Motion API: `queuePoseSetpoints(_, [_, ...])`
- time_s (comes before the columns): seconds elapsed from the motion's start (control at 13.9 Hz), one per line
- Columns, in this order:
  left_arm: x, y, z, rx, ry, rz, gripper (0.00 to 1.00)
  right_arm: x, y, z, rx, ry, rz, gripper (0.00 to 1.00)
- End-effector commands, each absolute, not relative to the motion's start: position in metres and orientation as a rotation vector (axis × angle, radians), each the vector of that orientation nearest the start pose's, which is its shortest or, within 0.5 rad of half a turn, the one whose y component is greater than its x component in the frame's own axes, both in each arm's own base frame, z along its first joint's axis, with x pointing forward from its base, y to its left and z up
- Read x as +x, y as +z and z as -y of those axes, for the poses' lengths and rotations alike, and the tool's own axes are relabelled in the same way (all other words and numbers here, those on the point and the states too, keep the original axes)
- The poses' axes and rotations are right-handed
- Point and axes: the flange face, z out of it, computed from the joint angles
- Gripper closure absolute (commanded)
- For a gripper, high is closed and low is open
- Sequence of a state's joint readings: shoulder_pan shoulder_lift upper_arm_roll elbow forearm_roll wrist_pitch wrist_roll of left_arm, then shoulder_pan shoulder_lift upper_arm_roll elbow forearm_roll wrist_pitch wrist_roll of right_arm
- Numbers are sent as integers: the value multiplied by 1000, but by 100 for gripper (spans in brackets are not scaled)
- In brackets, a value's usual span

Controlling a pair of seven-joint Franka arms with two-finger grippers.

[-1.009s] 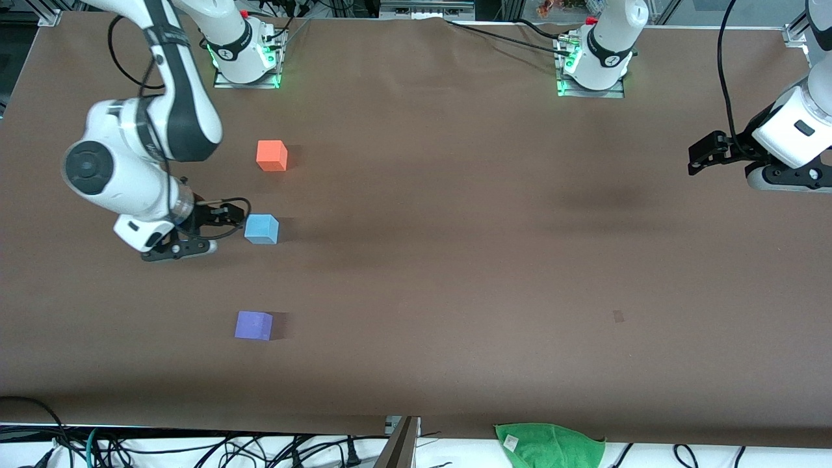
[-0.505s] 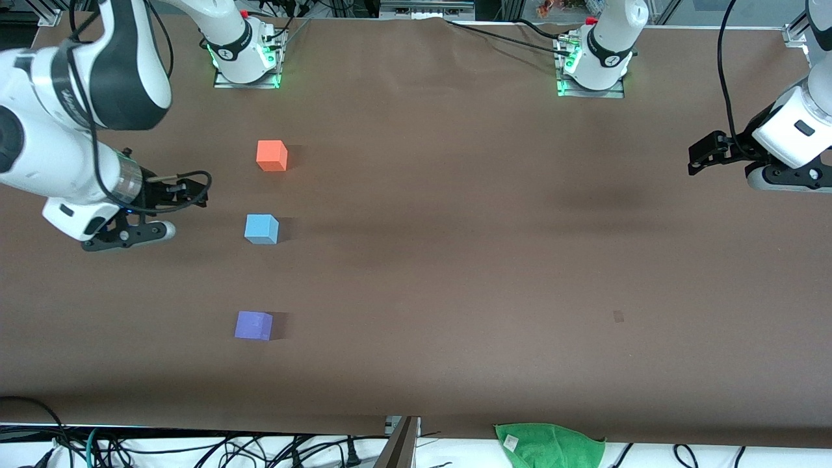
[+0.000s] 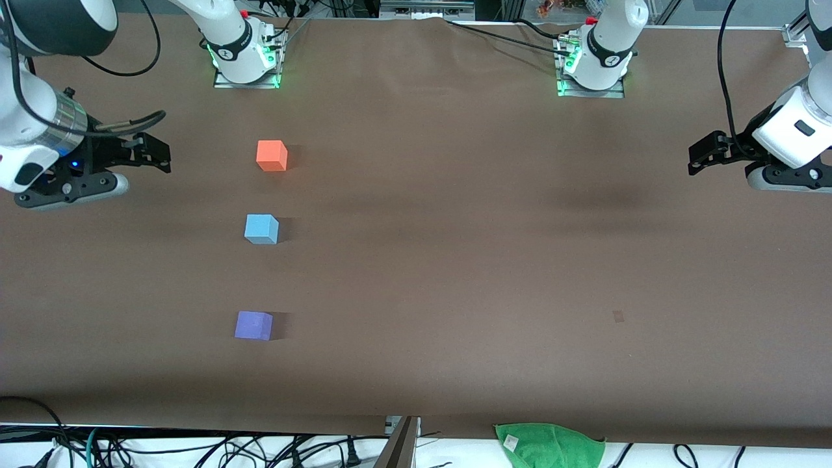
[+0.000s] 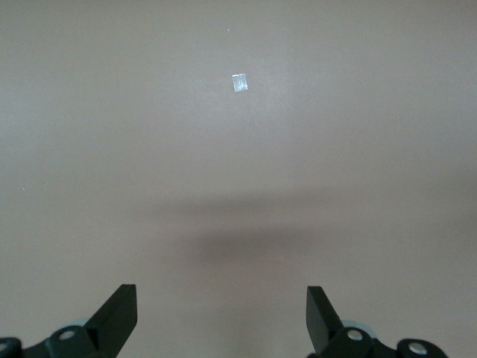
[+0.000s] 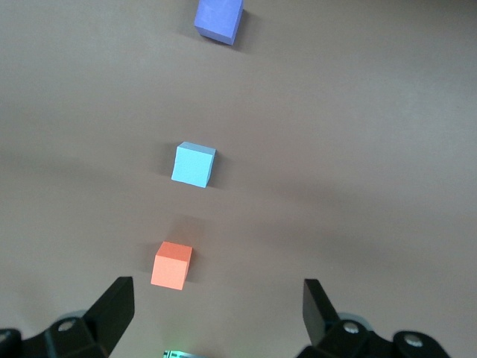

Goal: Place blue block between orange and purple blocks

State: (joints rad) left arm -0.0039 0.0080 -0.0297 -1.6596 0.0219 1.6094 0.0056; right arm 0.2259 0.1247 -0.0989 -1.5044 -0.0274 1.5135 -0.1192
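The blue block (image 3: 261, 229) sits on the table between the orange block (image 3: 272, 156), which lies farther from the front camera, and the purple block (image 3: 253, 325), which lies nearer. All three stand apart in a rough line. The right wrist view shows the same line: purple block (image 5: 219, 19), blue block (image 5: 194, 165), orange block (image 5: 171, 265). My right gripper (image 3: 153, 153) is open and empty, raised beside the orange block toward the right arm's end of the table; its jaws (image 5: 216, 298) hold nothing. My left gripper (image 3: 703, 154) is open and empty, and that arm waits at its own end (image 4: 221, 302).
A green cloth (image 3: 549, 445) hangs at the table's front edge. A small tape mark (image 3: 618, 316) lies on the brown mat and shows in the left wrist view (image 4: 239, 83). The arm bases (image 3: 244, 49) (image 3: 595, 58) stand along the back edge.
My right gripper has drawn away from the blue block, rising and moving toward the right arm's end of the table. The blue block stays where it was. The left arm has not moved.
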Motion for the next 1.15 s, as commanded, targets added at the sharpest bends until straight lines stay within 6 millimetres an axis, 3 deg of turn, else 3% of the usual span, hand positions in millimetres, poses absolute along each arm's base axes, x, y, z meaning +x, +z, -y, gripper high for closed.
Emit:
queuePoseSetpoints(0.0, [552, 586, 17, -3139, 92, -51, 0, 567, 607, -54, -3161, 113, 359, 0])
queuePoseSetpoints(0.14, [552, 586, 17, -3139, 92, -51, 0, 562, 619, -50, -3160, 79, 349, 0])
queuePoseSetpoints(0.22, [552, 585, 17, -3139, 94, -51, 0, 561, 618, -38, -3161, 84, 317, 0])
queuePoseSetpoints(0.43, [552, 586, 17, -3139, 92, -51, 0, 557, 619, -62, -3169, 97, 380, 0])
queuePoseSetpoints(0.79, [552, 585, 17, -3139, 94, -51, 0, 556, 616, -59, -3169, 132, 268, 0])
queuePoseSetpoints(1.08, [552, 586, 19, -3139, 89, -55, 0, 559, 614, -58, -3169, 133, 277, 0])
